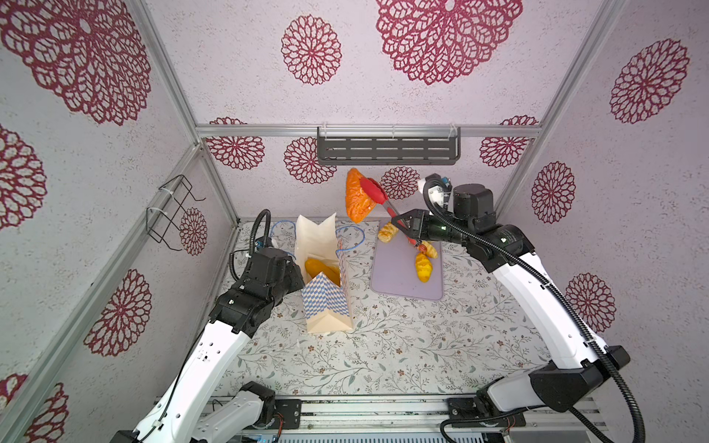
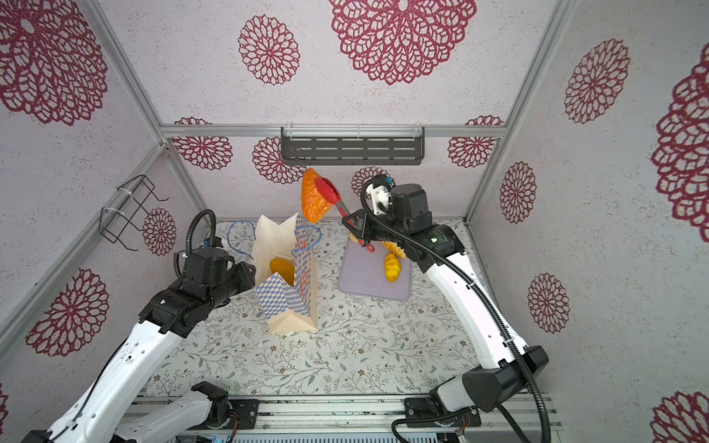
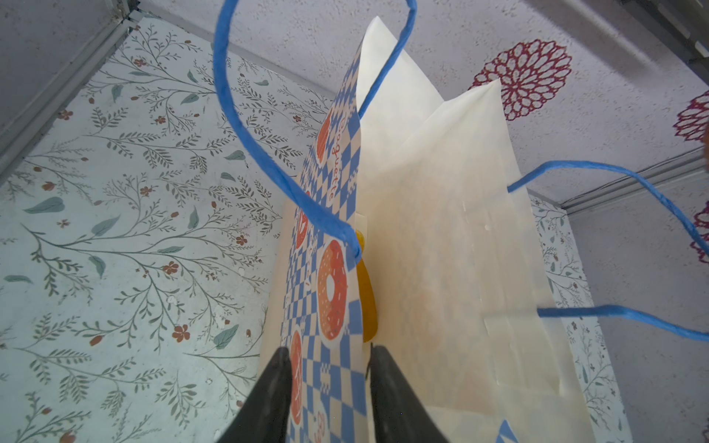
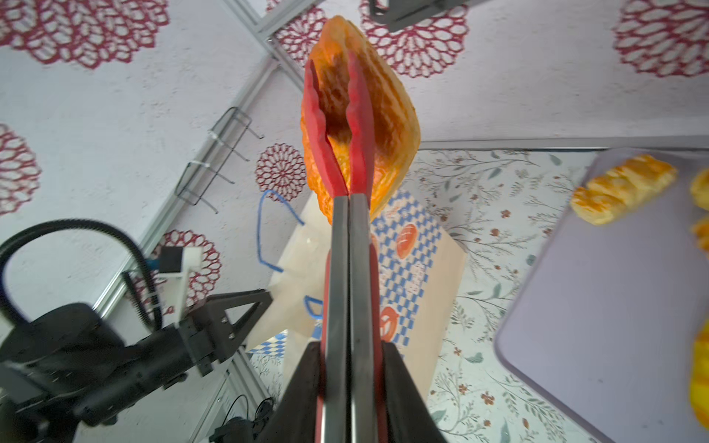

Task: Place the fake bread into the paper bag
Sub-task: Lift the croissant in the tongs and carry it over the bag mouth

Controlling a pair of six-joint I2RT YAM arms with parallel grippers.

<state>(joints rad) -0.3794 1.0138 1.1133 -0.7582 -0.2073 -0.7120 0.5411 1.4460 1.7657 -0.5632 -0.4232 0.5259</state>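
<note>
Right gripper (image 4: 351, 356) clamped tight on red tongs (image 1: 378, 193); tongs pinch big orange pastry (image 1: 356, 199) across its middle, held high near paper bag (image 1: 326, 307), not yet in; left gripper (image 3: 330, 368) jaws narrowly apart astride bag's checkered wall; yellow roll (image 1: 322, 268) inside bag; more pieces (image 1: 423, 266) on lilac tray (image 1: 399, 284); pastry looks light, glossy, probably slippery; mid-body pinch seems right; narrow mouth likely needs end-first entry.

overhead stereo pair, close wrist views
</note>
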